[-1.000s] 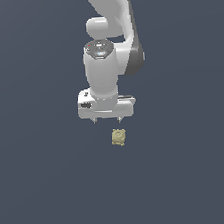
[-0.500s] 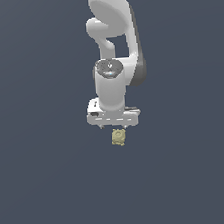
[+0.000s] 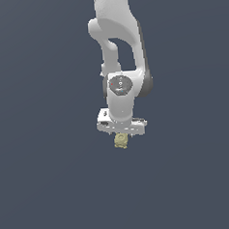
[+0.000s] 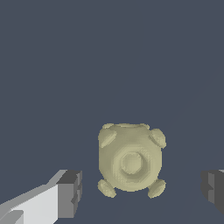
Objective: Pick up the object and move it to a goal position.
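White arm vertical, wrist pointing down; pincer (image 4: 140, 192) spread, fingers straddling olive-tan object (image 4: 130, 158), not touching.

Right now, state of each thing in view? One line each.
gripper: open, one finger on each side of the object, neither touching it.
object: not grasped, between the fingers with gaps on both sides, circular mark facing the wrist camera.
arm: over the object, gripper pointing down.
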You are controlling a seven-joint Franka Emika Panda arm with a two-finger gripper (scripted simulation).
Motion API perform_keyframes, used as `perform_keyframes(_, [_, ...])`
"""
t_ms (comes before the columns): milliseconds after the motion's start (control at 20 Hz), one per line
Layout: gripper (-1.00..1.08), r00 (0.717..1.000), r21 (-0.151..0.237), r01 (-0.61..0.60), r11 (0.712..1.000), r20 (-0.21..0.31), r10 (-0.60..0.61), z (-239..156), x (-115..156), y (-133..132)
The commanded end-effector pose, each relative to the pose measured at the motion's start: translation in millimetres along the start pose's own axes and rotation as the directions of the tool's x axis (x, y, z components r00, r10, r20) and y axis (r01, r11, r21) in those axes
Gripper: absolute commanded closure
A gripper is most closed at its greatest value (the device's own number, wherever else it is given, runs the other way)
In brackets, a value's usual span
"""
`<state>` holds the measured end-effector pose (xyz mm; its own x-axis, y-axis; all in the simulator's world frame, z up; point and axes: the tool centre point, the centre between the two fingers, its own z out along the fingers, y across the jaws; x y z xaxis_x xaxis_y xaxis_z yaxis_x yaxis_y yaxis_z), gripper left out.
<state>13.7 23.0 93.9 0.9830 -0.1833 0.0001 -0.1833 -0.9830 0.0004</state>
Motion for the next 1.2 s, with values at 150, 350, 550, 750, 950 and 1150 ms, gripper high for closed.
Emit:
perform_keyframes(150, [-0.92, 1.0, 0.0, -0.005, 1.0, 0.001, 0.005, 3.4, -0.6, -1.3])
perform_keyframes(350, [-0.92, 1.0, 0.0, -0.006, 1.0, 0.001, 0.006, 12.9, -0.9, -1.3])
perform_keyframes(550, [-0.92, 1.0, 0.0, -0.007, 1.0, 0.0, 0.007, 33.9, -1.6, -1.5])
perform_keyframes(750, [-0.92, 1.0, 0.0, -0.009, 1.0, 0.0, 0.009, 50.2, -1.8, -1.5])
perform_keyframes(950, [-0.92, 1.0, 0.0, -0.009, 1.0, 0.0, 0.009, 54.3, -0.7, -1.7])
perform_keyframes(1150, [1.08, 1.0, 0.0, -0.009, 1.0, 0.0, 0.009, 54.3, -0.7, -1.7])
